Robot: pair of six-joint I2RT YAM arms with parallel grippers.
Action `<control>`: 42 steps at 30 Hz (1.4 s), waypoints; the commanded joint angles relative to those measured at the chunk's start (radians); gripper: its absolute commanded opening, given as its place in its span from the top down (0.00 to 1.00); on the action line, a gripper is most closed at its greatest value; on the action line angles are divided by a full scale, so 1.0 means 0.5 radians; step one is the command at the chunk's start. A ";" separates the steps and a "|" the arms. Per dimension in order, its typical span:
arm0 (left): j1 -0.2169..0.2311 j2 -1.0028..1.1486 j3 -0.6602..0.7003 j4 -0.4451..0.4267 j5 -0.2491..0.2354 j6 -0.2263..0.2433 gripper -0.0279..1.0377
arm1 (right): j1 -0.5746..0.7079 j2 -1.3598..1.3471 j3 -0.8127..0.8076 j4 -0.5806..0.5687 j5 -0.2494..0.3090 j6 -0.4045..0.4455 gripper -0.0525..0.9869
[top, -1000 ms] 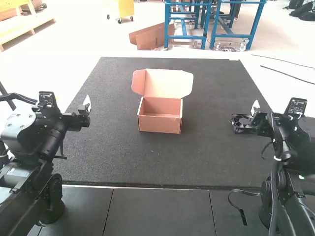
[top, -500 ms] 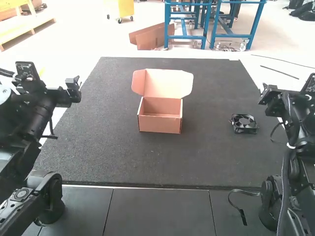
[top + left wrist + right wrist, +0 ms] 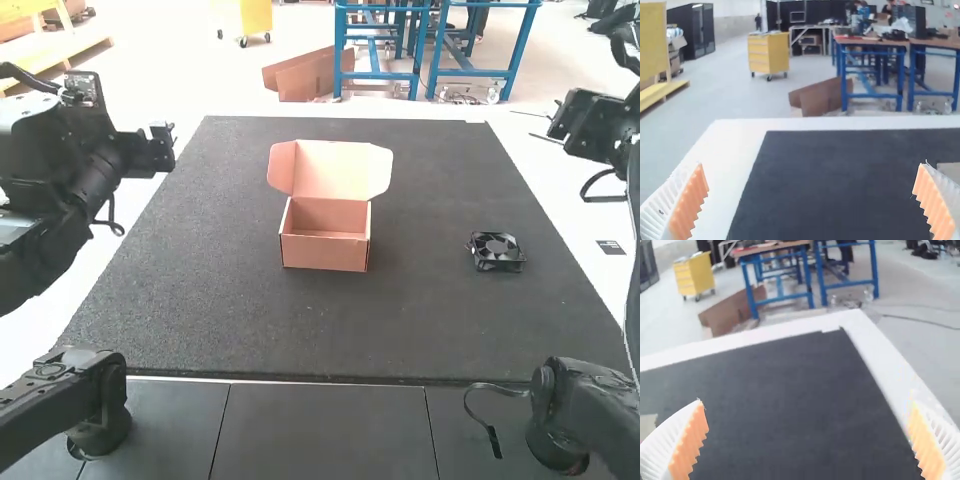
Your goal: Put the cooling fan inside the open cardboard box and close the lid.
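The open cardboard box point(image 3: 325, 236) stands in the middle of the black mat point(image 3: 220, 290), its lid point(image 3: 330, 168) folded up at the back. To the right of the box, the black cooling fan point(image 3: 497, 251) lies flat on the mat with nothing touching it. My left gripper point(image 3: 160, 148) is raised above the mat's far left edge. In its wrist view the left gripper point(image 3: 810, 210) is open, its orange pads point(image 3: 687, 207) wide apart over bare mat. My right gripper point(image 3: 578, 115) hangs high past the mat's far right corner. The right gripper point(image 3: 805, 445) is open and holds nothing.
The mat lies on a white table point(image 3: 560, 190) with a bare white margin on both sides. Wide room lies around the box and in front of it. A black cable point(image 3: 485, 410) trails by the right arm's base.
Both arms have risen and swung outward and back from the mat. The right gripper has left its place beside the fan. The fan and box have not moved.
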 commanded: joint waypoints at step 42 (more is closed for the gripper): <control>-0.449 0.537 0.388 -0.412 0.111 0.077 0.07 | -0.320 1.987 0.841 -0.837 0.049 -0.879 0.08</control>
